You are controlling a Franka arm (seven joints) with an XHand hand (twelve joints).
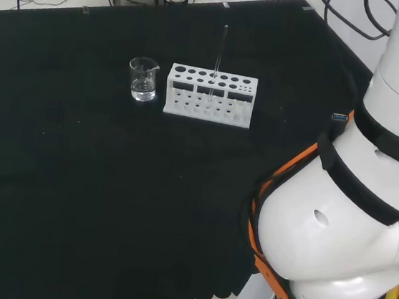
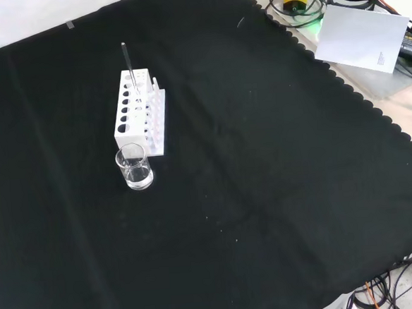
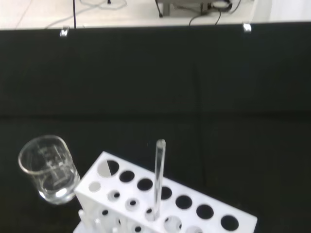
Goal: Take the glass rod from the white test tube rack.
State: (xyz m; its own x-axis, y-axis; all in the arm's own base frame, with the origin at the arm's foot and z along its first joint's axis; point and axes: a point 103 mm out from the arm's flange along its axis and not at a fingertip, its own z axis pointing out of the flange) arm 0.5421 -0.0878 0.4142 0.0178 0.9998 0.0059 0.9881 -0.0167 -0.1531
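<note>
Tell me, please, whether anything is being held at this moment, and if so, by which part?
Nothing is seen held. The glass rod stands upright in the white test tube rack, with nothing touching it, beside the beaker.

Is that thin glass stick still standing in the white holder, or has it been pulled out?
Still in. The glass rod stands upright in a hole of the white rack, beside the beaker.

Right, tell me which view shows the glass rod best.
The wrist view: the glass rod stands close and large, upright in a hole of the white test tube rack. In the head view the rod is a thin, faint line above the rack. In the front view it is small and slightly tilted.
</note>
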